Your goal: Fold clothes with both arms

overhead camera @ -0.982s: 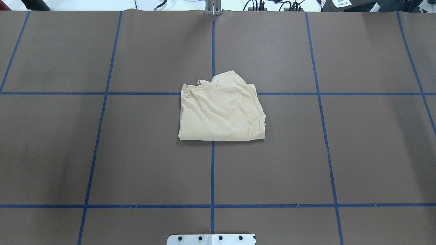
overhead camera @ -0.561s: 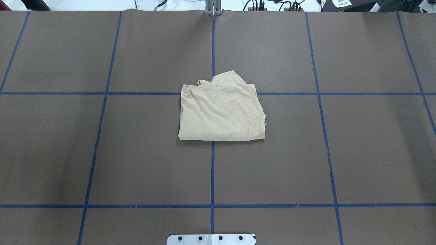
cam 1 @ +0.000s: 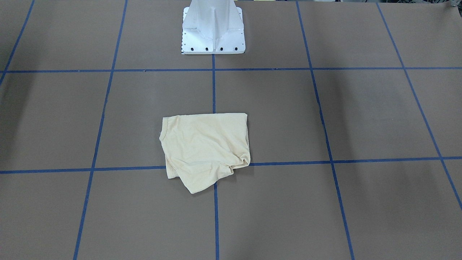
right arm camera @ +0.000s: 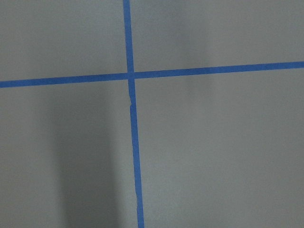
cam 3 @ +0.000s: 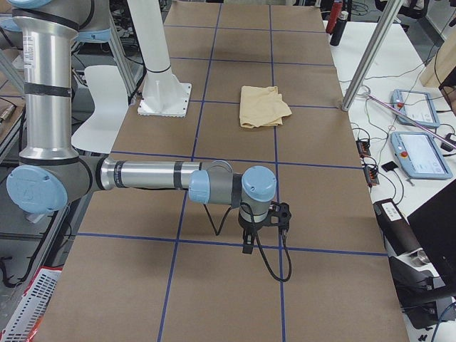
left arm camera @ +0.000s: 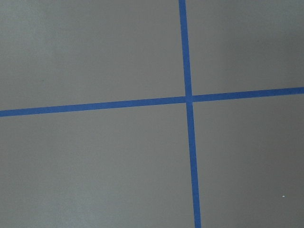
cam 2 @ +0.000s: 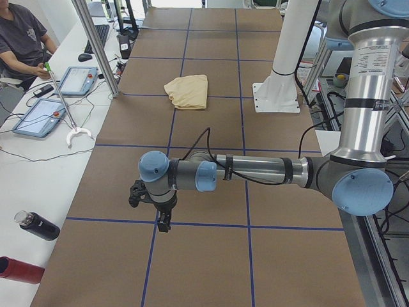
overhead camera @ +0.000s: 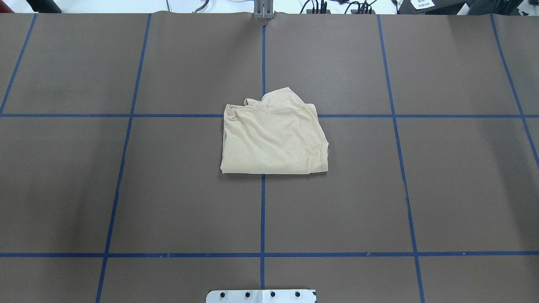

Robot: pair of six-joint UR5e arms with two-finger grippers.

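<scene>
Tabletop [overhead camera: 168, 189]: brown matte covering, divided into rectangles by blue tape lines [overhead camera: 262, 210]. One cream-yellow T-shirt [overhead camera: 273, 141] lies flat near the centre, folded into a compact, roughly square bundle over the crossing of the centre line and a cross line. The edge toward the robot is straight; the far edge is rumpled, with one flap protruding. A white pedestal base [cam 1: 213, 32] stands on the centre line, well apart from the shirt.
</scene>
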